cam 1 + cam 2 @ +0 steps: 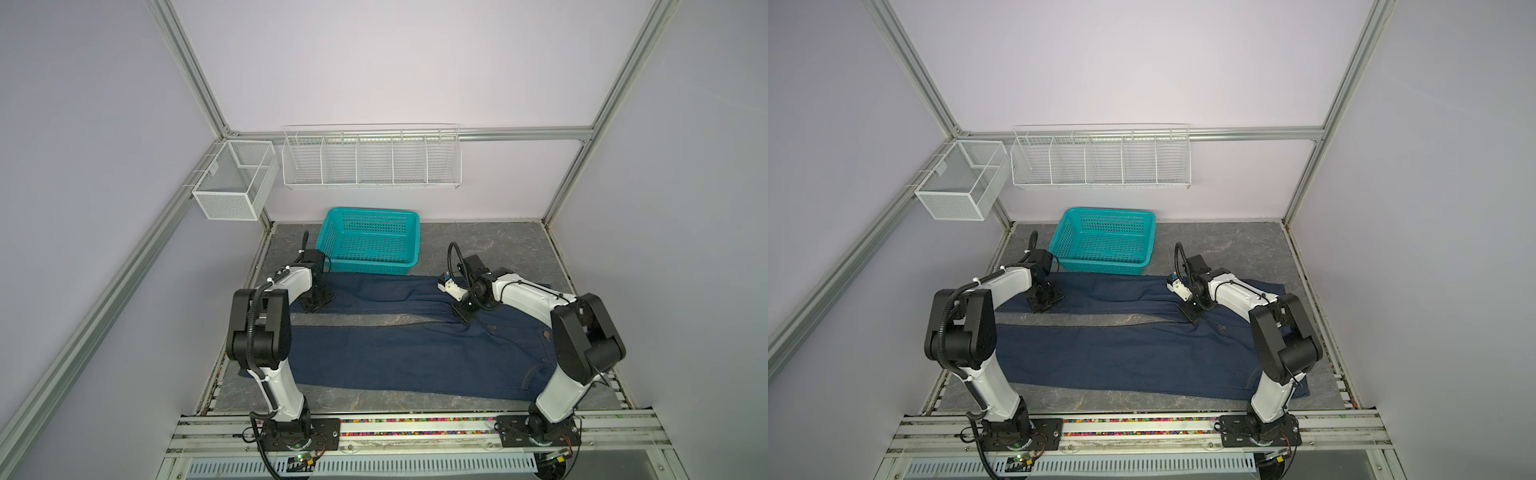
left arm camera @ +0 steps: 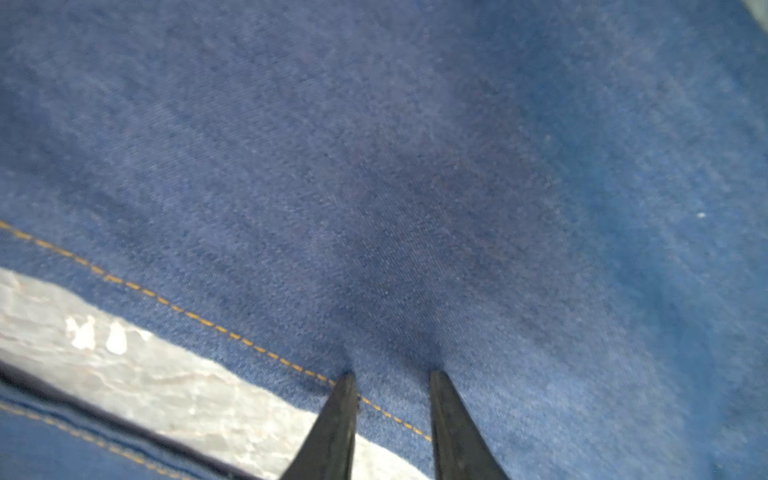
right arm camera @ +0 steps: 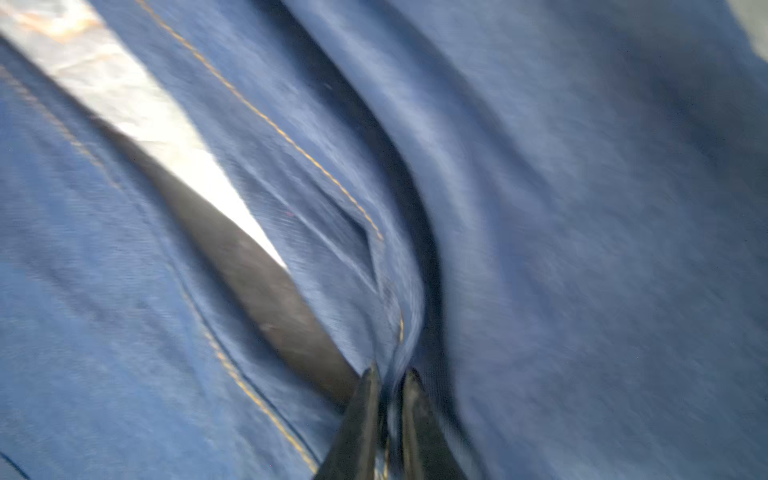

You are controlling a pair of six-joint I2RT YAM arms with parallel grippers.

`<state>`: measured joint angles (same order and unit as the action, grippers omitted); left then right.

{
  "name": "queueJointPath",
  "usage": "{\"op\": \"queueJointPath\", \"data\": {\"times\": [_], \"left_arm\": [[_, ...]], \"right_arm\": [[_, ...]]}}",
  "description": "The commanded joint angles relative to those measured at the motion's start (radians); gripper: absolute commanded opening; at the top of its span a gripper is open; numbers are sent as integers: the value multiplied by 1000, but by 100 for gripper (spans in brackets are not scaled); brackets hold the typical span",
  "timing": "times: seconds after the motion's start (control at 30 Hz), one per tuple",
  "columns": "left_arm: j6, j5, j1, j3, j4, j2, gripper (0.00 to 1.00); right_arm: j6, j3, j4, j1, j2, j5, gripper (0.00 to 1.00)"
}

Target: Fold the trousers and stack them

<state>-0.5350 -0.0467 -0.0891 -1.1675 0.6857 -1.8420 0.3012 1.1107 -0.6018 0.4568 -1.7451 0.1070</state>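
Trousers [image 1: 415, 353] lie flat across the table [image 1: 490, 245]. The waist is toward the right arm and the legs run out to the left. The legs are parted, with a thin wedge of bare table between them. The far leg [image 1: 374, 291] lies right up against the front of the teal basket [image 1: 370, 211]; I see nothing in the basket.

Left claw [image 2: 390, 374]: down on the far leg toward its cuff end, right at the orange stitching [image 2: 166, 301] along the inner edge. The tips are dug into the denim. The jaws stand a little apart with a low hump of cloth between them. I cannot tell whether that hump is truly pinched or only pressed.

Right claw [image 3: 390, 374]: on the same inner edge, up near the crotch. The jaws are almost together with a ridge of seam cloth nipped between them, and creases run away from the grip. This wrist view is blurred.

Reading: both claws sit on one edge of the far leg, one toward each end. That is probably so the edge can be carried over onto the near leg [image 1: 395, 357] as a straight line without sagging in the middle. The lengthwise fold looks to be at the grasp stage only, with nothing folded yet.

Watch: denim is heavy and stiff. If the left hold has caught only the top layer, that end may slip out on the lift.
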Motion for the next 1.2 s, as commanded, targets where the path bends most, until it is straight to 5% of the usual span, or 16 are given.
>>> {"op": "queueJointPath", "data": {"times": [0.0,0.4,0.5,0.6,0.8,1.17], "left_arm": [[49,-8,33,-13,4,-50,31],[104,-8,61,-66,23,-88,30],[118,-22,64,-75,33,-93,31],[132,-37,64,-80,45,-88,31],[131,-24,65,-83,75,-35,35],[96,31,64,-94,116,60,56]], "right_arm": [[38,-38,-8,27,3,48,14],[70,-95,-12,138,-9,88,16],[65,-93,-29,126,-24,63,31],[22,-81,-23,74,35,146,47],[-34,-80,-21,-46,181,233,54],[-165,-53,-11,-389,85,-10,59]]}}
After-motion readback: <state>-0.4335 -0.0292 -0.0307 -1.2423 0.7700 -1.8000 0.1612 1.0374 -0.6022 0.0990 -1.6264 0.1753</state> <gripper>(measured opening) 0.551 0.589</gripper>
